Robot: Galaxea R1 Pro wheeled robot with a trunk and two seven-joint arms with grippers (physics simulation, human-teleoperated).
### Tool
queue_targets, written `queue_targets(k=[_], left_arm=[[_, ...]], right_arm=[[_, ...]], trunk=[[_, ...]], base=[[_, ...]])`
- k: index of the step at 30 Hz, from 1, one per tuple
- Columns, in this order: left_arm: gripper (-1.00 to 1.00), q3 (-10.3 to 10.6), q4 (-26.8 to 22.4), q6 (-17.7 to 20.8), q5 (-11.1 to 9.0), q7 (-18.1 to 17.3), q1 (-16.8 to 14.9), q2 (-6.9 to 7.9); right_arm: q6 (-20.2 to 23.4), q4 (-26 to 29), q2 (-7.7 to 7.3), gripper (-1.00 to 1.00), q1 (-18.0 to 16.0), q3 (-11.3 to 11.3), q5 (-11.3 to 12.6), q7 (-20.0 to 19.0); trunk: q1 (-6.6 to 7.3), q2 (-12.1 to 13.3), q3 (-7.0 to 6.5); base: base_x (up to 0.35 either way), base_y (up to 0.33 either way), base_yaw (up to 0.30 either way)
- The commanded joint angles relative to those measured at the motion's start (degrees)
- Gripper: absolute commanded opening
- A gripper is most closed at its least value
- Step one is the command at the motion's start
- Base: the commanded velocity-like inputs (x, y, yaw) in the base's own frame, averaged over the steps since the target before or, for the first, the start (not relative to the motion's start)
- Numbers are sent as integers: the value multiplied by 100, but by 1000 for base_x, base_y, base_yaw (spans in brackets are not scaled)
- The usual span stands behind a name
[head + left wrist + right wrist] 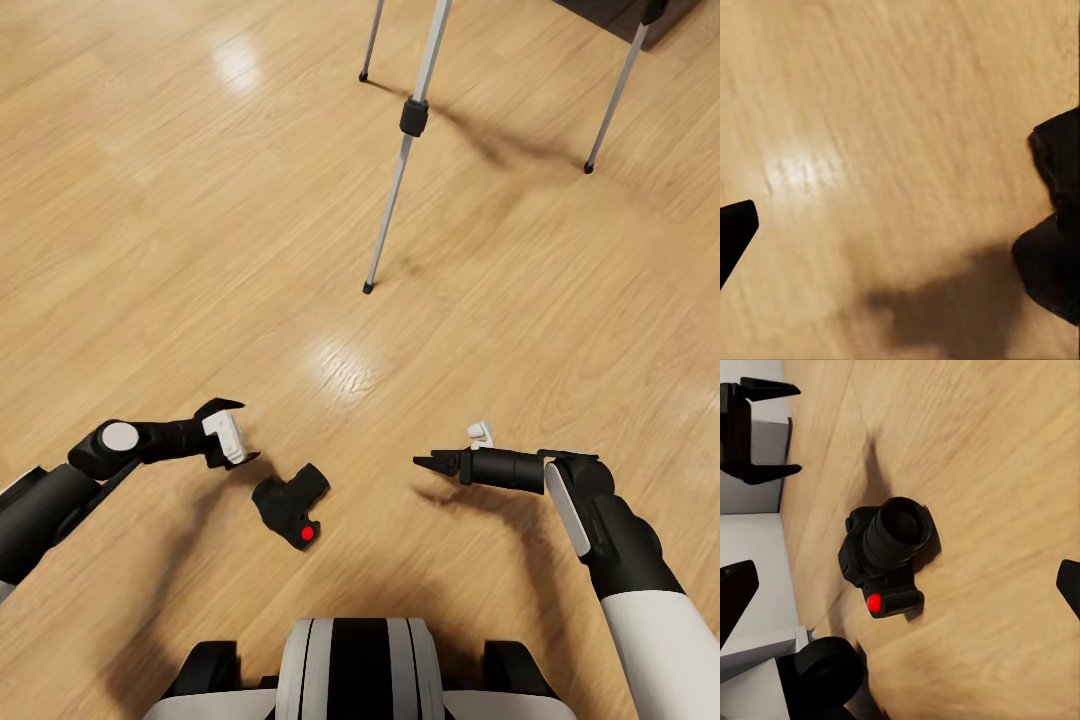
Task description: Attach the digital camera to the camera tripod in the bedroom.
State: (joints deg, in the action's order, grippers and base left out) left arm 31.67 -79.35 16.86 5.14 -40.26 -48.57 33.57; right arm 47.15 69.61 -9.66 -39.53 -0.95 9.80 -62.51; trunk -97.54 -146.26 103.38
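1. The digital camera (291, 503) lay on the light wood floor (200, 250), close in front of the robot's base (360, 665), between the two grippers and nearer the left one. Red button (307, 534) sat on the end toward the robot.
2. In the right wrist view the camera (889, 551) lay with the lens barrel (898, 531) facing up, red button (874, 602) on the grip end, shadow cast across the planks.
3. No containers seen; the camera was loose on the floor, touched by nothing.
4. The left gripper (228, 435) was just beside the camera, apart from it. Fingers spread, nothing between them. Left forearm came in from the view's left edge, low, wrist bent toward the camera.
5. The left wrist view was blurred: wood floor, a dark shadow, a black finger tip (735, 229) at one edge, a black mass (1057, 225) at the opposite edge, can't tell what it was.
6. The right gripper (432, 463) was farther from the camera, pointing at it, well apart. In the head view the jaws looked close together, but in the right wrist view its finger tips (736, 596) sat at opposite edges, so open, empty.
7. The left gripper (761, 431) also showed in the right wrist view, fingers apart.
8. The camera tripod (410, 130) stood farther out on the floor, three silver legs with black feet, nearest foot (368, 288) well clear of the camera. Head cut off by the frame.
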Motion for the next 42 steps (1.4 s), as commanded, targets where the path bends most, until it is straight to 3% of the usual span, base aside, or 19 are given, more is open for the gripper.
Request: queue_targets(k=[1, 3, 6, 7, 8, 13, 15, 16, 17, 19, 20, 23, 24, 25, 26, 29, 30, 34, 42], left_arm=[[100, -35, -9, -172, -13, -235, -4, 64], [100, -225, -10, -827, -89, -877, -4, 271], [100, -609, -1, -1443, -133, -1468, -4, 428], [100, -772, 8, -1599, -143, -1641, -4, 466], [100, -1107, 33, -1820, -156, -1944, -4, 518], [100, -1748, 254, -2089, -200, -2554, -4, 568], [100, -1838, 354, -2121, -194, -2697, -4, 566], [100, -1870, 392, -2133, -189, -2762, -5, 564], [100, -1880, 532, -2216, -115, -3073, -11, 391], [100, -1827, 547, -2259, -53, -3160, -11, 279], [100, -1717, 542, -2370, 126, -3311, -12, 139], [100, -1585, 482, -2534, 517, -3483, -12, -29], [100, -1465, 439, -2646, 1271, -3714, -9, -396], [100, -1452, 441, -2660, 1441, -3802, -8, -466], [100, -1435, 448, -2683, 1781, -4018, -6, -583], [100, -1424, 446, -2703, 2225, -4346, -9, -693], [100, -1421, 411, -2713, 2519, -4541, -10, -752], [100, -1421, 376, -2719, 2705, -4657, -11, -789], [100, -1433, 345, -2730, 2813, -4719, -12, -862]], right_arm=[[28, 0, -1, 100, -2, -2, 17, -7], [26, 0, -1, 100, -2, -2, 16, -7], [24, 0, -1, 100, -2, -2, 16, -7], [24, 0, -1, 100, -2, -2, 17, -7], [26, 0, -1, 100, -2, -2, 17, -7], [30, 0, -1, 100, -2, -2, 21, -7], [30, 0, -1, 100, -2, 0, 20, -7], [31, 0, -1, 100, -2, 1, 20, -7], [22, 0, -1, 100, -2, 2, 21, -7], [16, 0, -1, 100, -2, 0, 22, -7], [12, -3, -1, 100, -2, 1, 22, -7], [6, -3, -1, 100, -2, 4, 19, -10], [-1, -6, -1, 100, -2, 3, 16, -10], [-1, -5, -1, 100, -2, 2, 15, -11], [-2, -5, -1, 100, -2, 1, 16, -10], [-3, -4, -1, 100, -2, -1, 14, -8], [-7, -6, -1, 100, -2, 0, 14, -6], [-10, -7, -1, 100, -2, 2, 13, -1], [-12, -8, -1, 100, -2, -2, 13, -3]], trunk=[[1, -1, 3], [1, -1, 3], [1, -1, 3], [1, -1, 3], [1, -1, 3], [1, -1, 3], [1, -1, 3], [1, -1, 3], [1, -1, 3], [1, -1, 3], [1, -1, 3], [1, -1, 3], [1, -1, 3], [1, -1, 3], [1, -1, 3], [1, -1, 3], [1, -1, 3], [1, -1, 3], [1, -1, 3]], base=[[0, 0, 0], [0, 0, 0], [0, 0, 0], [0, 0, 0], [0, 0, 0], [0, 0, 0], [0, 0, 0], [0, 0, 0], [0, 0, 0], [0, 0, 0], [0, 0, 0], [0, 0, 0], [0, 0, 0], [0, 0, 0], [0, 0, 0], [0, 0, 0], [0, 0, 0], [0, 0, 0], [0, 0, 0]])
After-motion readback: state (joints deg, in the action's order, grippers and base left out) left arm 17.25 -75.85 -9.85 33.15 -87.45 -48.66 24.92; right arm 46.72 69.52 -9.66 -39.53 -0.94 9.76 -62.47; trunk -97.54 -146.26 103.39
